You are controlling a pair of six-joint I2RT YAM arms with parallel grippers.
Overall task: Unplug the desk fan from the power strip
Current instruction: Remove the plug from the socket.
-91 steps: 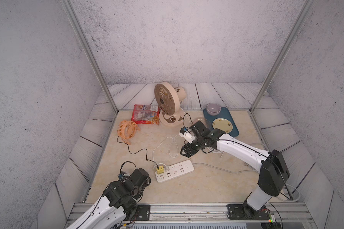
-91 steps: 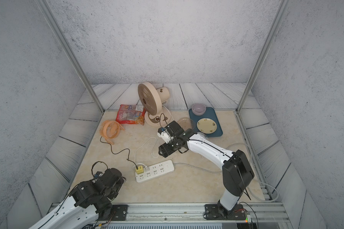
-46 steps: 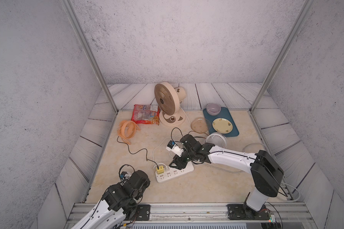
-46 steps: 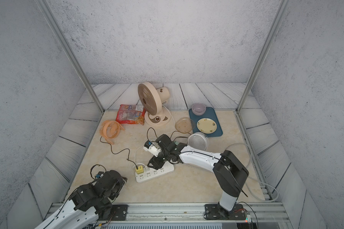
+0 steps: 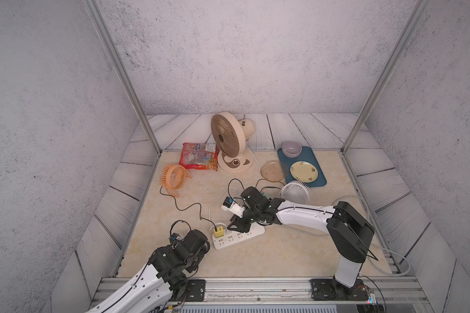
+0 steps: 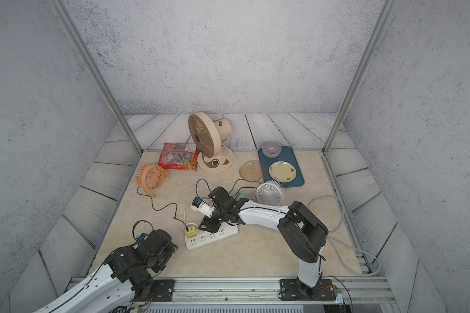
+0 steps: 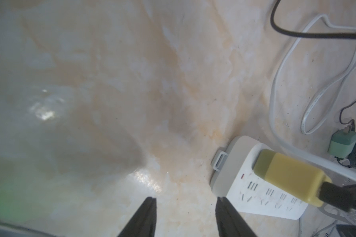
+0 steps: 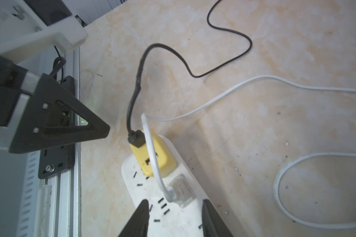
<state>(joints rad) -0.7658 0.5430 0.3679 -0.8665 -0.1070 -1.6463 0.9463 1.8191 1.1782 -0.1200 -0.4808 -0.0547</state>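
Low over the power strip (image 8: 140, 184), the right fingers (image 8: 140, 217) stand apart, one on each side of a clear plug (image 8: 181, 191) seated in the strip. Neither finger touches the plug, and they hold nothing. The left fingers (image 7: 146, 215) are also parted and empty, above the bare surface (image 7: 111, 102) just beside the strip's yellow-adapter end.

In both top views the strip (image 5: 229, 240) (image 6: 204, 239) lies flat and slanted near the front middle of the surface.

Only the right wrist view shows the clear plug plainly: a flat white cord (image 8: 255, 79) leaves it, and it sits next to a yellow adapter (image 8: 158, 158) with a black cable (image 8: 136, 86). In the top views the right arm's end largely hides it. Only the left wrist view shows clearly a pale green adapter (image 7: 341, 141) lying beyond the strip.

The beige desk fan (image 5: 228, 138) stands upright at the back. A blue tray (image 5: 314, 160) holds a grey-purple bowl (image 5: 291, 148) and a yellow plate (image 5: 304, 171). An amber glass dish (image 5: 273, 170) lies just beside the tray, and a small white fan (image 5: 295, 192) stands at the tray's near edge.
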